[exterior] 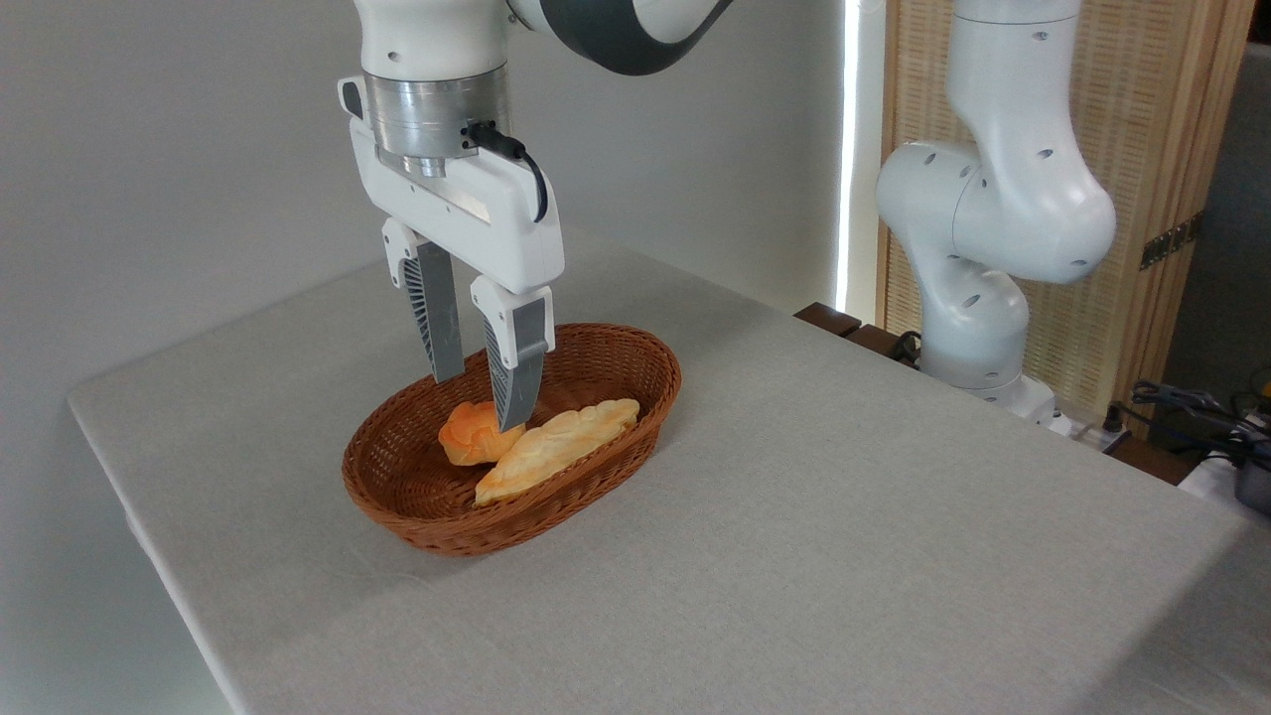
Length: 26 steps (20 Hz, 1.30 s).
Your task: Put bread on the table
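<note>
The bread, a small round orange-brown bun, lies inside a brown wicker basket on the grey cloth table. My gripper hangs open over the basket, pointing down. Its right fingertip overlaps the bun's upper right edge in the picture, while the left fingertip ends just above and behind the bun. Whether a finger touches the bun I cannot tell. Nothing is held between the fingers.
A longer, paler golden pastry lies in the basket beside the bun, leaning against its right side. The arm's white base stands at the table's far right edge, with cables beyond it.
</note>
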Motion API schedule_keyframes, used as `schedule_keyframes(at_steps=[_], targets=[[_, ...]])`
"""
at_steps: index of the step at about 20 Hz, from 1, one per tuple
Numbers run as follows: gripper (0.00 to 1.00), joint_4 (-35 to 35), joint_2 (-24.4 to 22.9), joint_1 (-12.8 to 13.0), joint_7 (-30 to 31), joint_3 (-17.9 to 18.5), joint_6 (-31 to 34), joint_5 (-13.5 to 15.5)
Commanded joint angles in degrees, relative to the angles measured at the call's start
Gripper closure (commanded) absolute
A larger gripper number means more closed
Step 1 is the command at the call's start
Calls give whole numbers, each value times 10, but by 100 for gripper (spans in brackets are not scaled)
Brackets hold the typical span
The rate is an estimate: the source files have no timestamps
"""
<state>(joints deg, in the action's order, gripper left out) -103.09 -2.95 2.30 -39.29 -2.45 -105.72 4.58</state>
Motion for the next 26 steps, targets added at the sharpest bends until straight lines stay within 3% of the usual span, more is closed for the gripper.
schedule_keyframes(at_steps=[1,20,26], targets=[[0,13,2,2,7,4,21,6],[0,14,0,1,4,4,39,3],[0,13,3,2,3,-2,81,3]])
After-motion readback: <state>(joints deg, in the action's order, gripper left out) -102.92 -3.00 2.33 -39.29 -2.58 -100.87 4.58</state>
